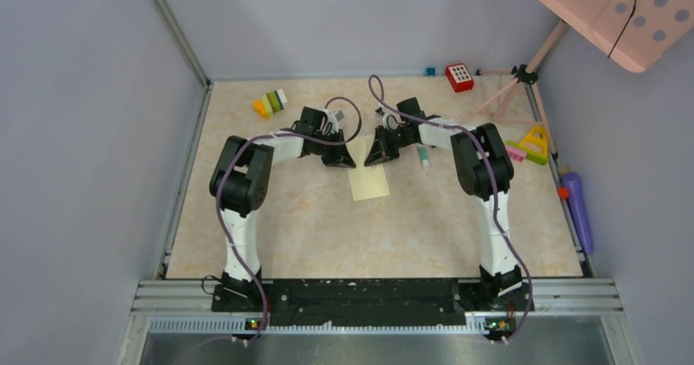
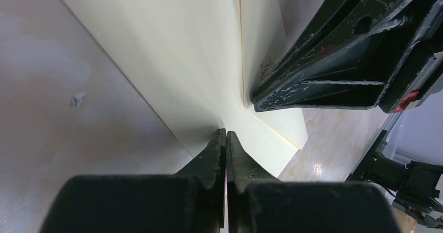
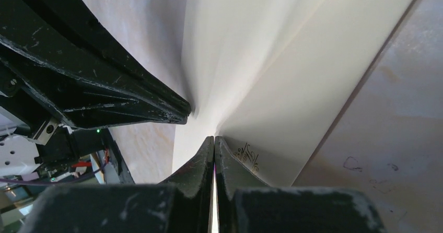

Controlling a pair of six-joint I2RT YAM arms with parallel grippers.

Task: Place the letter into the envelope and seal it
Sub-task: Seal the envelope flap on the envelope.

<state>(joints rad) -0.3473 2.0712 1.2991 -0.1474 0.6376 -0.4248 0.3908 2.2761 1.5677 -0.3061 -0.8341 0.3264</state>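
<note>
L side: wall [image 1: 98, 136] runs along the table [image 1: 311, 234] edge. Coloured blocks [image 1: 271, 103] sit far-left near the back wall, well apart from the work. Bare tabletop lies between the two arms, from the envelope's near end down to the base rail [image 1: 368, 295].

Left gripper [image 2: 225, 134]: jaws fully together, tips pressed on the envelope [image 2: 177, 50] about midway along it, pinching nothing. Whether the paper at the tips is the flap or the body, can't tell.

Envelope is centre-table, long axis front-to-back, near end flat, middle under both grippers' tips in the top view. Wrist cams crop most of it. A small dark mark shows on the face beside the right tips.

Right gripper [image 3: 214, 139]: also closed, on the envelope's middle, its tips just beside the left's, the two nearly meeting over the paper.

R side: pen-like stick [image 1: 422, 155] just beside the right wrist. Farther out are the red block [image 1: 459, 77], tripod legs [image 1: 524, 83], yellow triangle toy [image 1: 536, 141] and a purple item [image 1: 578, 208] by the R edge, so less room there.
</note>
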